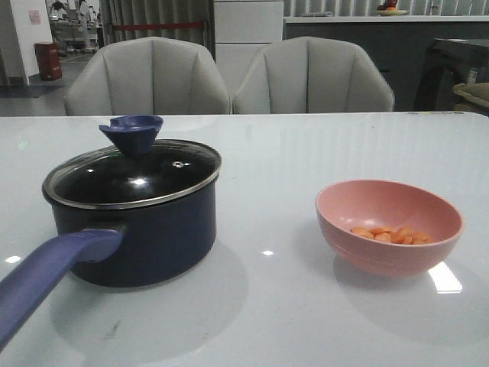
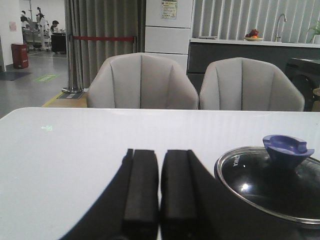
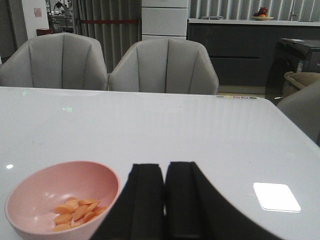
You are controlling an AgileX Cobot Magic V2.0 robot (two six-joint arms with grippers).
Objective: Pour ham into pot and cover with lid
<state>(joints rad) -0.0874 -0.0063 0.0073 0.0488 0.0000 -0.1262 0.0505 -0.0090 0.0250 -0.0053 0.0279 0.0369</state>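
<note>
Glossy white table (image 1: 306, 306), two grey chairs (image 1: 149, 76) behind, lid (image 1: 134, 172) on pot (image 1: 145, 237), left claw (image 2: 160, 200) together, right claw (image 3: 165, 200) together.

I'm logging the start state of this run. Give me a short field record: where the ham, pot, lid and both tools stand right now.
ham: in the pink bowl, right side of the table
pot: left side of the table, handle toward the camera
lid: on the pot, knob up
left tool: shut, empty, beside the pot
right tool: shut, empty, beside the bowl
task stage: lid not yet removed, ham not yet poured
</note>
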